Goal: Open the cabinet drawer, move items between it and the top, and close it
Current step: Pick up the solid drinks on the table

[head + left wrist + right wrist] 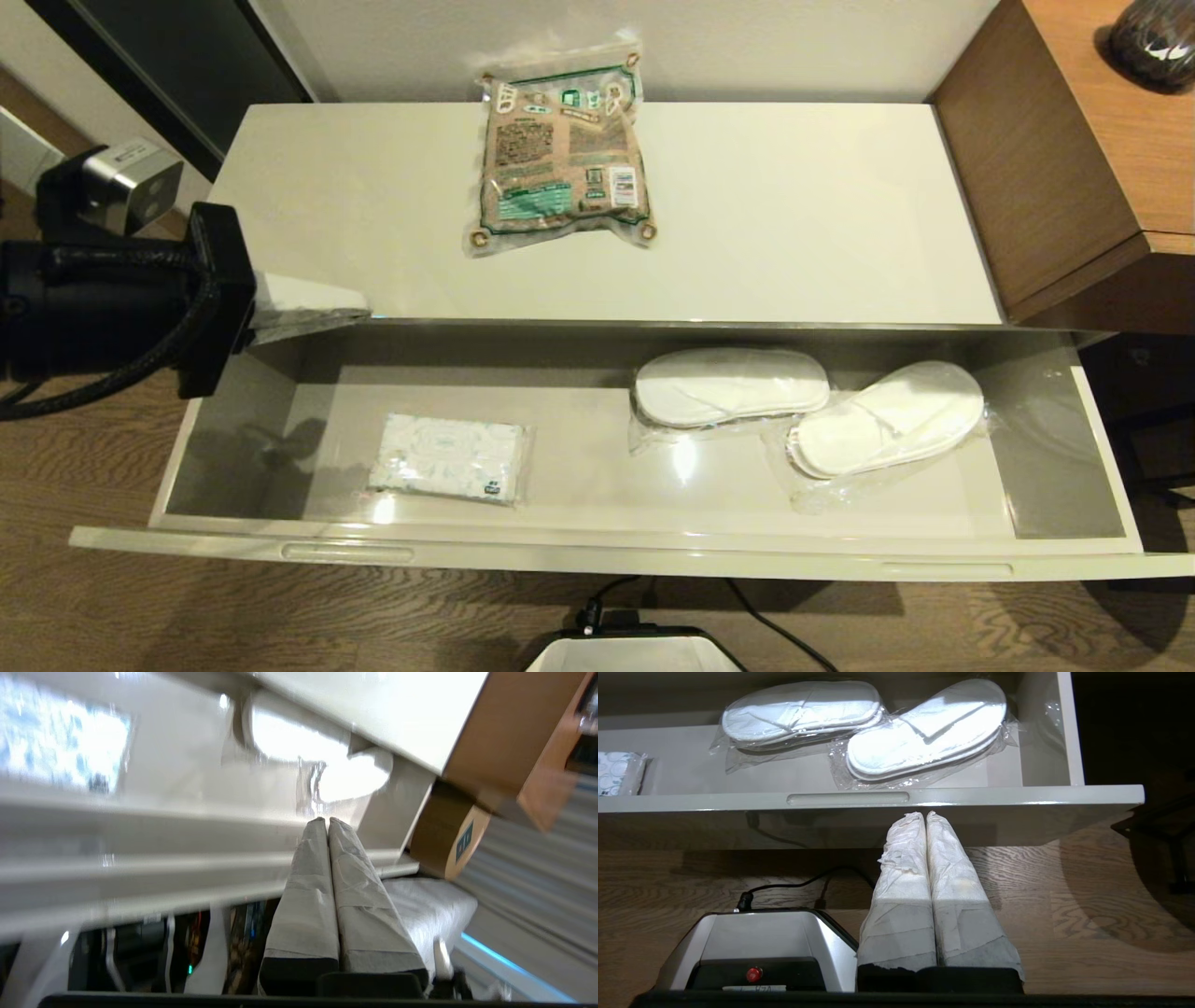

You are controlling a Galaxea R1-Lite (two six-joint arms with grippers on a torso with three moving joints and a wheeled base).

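Note:
The cabinet drawer [597, 551] stands pulled out, with its two handle slots [347, 553] along the front rim. Inside lie a white tissue pack [443, 457] at the left and two wrapped pairs of white slippers [728, 385] [887, 415] at the right. The brown-and-green pouch [560, 149] lies on the cream top [794, 215] near the wall. My left gripper [362, 313] is shut and empty, over the drawer's back left corner at the top's front edge. My right gripper [924, 814] is shut and empty, low before the drawer front [971, 795], out of the head view.
A brown wooden desk [1055, 159] adjoins the cabinet on the right, with a dark vase [1153, 42] on it. My base [635, 653] and a black cable [794, 884] lie on the wooden floor before the drawer.

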